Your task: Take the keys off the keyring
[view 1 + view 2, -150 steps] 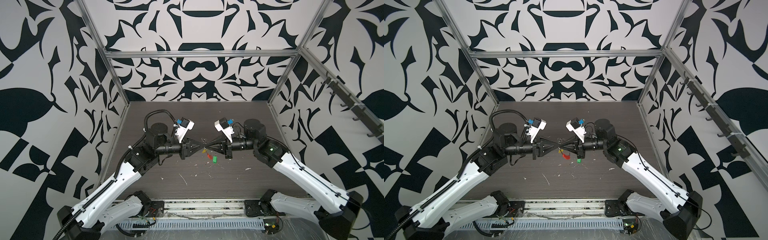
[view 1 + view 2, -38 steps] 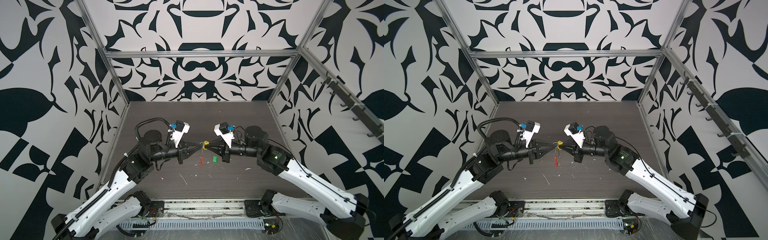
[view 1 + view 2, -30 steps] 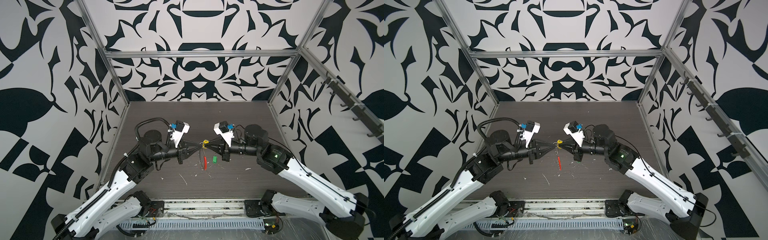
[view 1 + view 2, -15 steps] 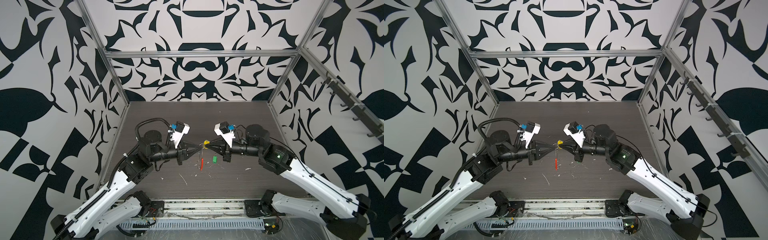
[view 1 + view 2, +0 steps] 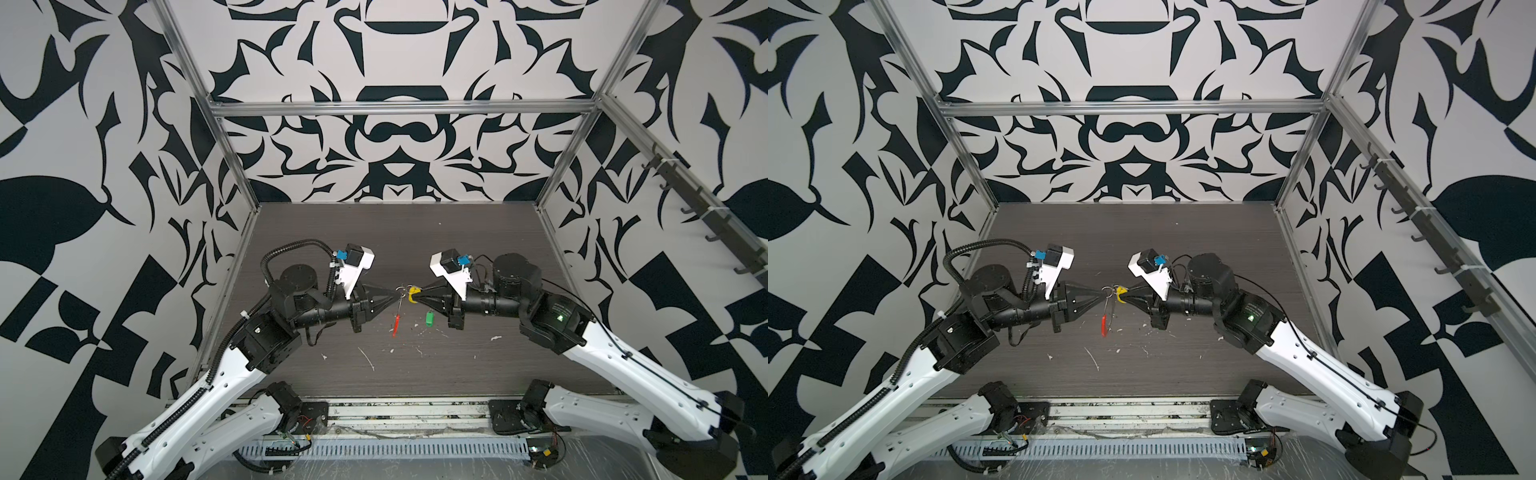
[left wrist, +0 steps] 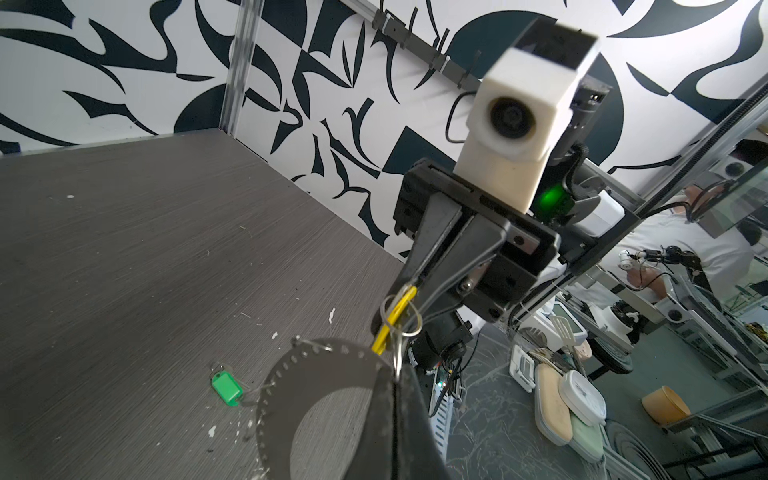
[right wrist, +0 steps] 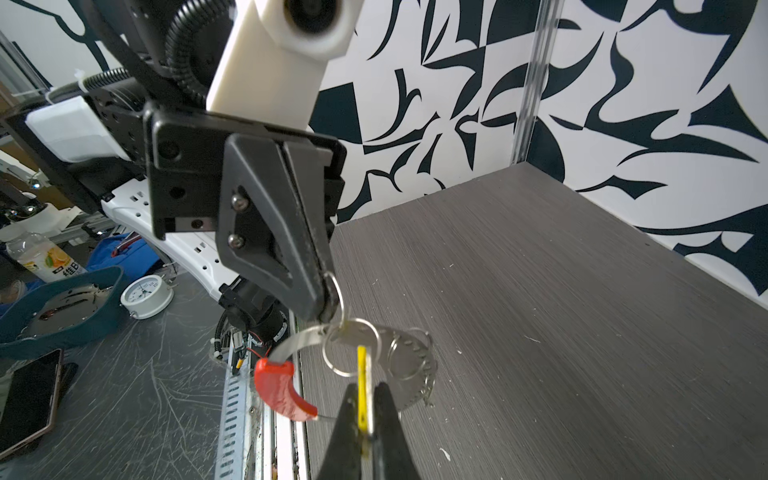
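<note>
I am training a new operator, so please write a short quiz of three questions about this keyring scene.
1. True or false: the green key lies on the table, off the keyring.
2. The right end effector is shut on: A) the green key, B) the yellow key, C) nothing.
3. Fill in: the left end effector grips the ____.
Key: 1 true; 2 B; 3 keyring.

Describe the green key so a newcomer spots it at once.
On the dark table, find the right claw near the middle. The green key lies flat on the surface close by it, loose; the yellow key is pinched in that claw, off the table.
</note>
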Robot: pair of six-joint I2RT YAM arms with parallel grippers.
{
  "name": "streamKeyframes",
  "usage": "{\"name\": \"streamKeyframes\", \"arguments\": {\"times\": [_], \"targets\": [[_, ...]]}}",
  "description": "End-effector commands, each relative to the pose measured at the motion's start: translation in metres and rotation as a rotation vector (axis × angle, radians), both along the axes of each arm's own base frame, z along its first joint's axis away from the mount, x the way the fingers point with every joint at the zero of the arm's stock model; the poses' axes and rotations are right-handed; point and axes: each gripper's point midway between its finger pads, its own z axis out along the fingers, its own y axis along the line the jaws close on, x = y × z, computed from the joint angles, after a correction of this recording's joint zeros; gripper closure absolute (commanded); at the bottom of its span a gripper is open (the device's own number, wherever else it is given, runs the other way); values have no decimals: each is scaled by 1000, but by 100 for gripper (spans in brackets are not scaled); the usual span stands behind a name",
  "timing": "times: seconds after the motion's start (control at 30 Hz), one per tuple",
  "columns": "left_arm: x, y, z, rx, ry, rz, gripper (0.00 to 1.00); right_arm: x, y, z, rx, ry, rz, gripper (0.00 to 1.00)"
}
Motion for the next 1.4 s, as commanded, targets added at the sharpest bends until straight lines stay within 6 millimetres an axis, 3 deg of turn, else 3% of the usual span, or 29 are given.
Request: {"name": "streamKeyframes", "arguments": {"times": [0.0, 0.37, 0.7, 0.97, 1.07, 1.2, 1.37], "targets": [[4, 8, 23, -60, -80, 54, 100, 3, -2, 17, 73, -21, -26, 100], [10, 12, 45, -164, -196, 108, 100, -9, 15, -8, 53, 25, 21, 100], [3, 4, 47, -190, -218, 36, 100, -12, 21, -23, 49, 80, 49, 100], [-3, -1, 40, -166, -202, -23, 100, -18, 16, -19, 55, 97, 58, 100], [-3, -1, 39, -161, -197, -24, 100, -19, 13, -11, 70, 88, 52, 90], [-4, 0, 38, -157, -191, -21, 100, -25, 8, -2, 78, 60, 65, 66], [-3, 3, 34, -147, -192, -1, 100, -32, 1, 5, 80, 20, 76, 58]]}}
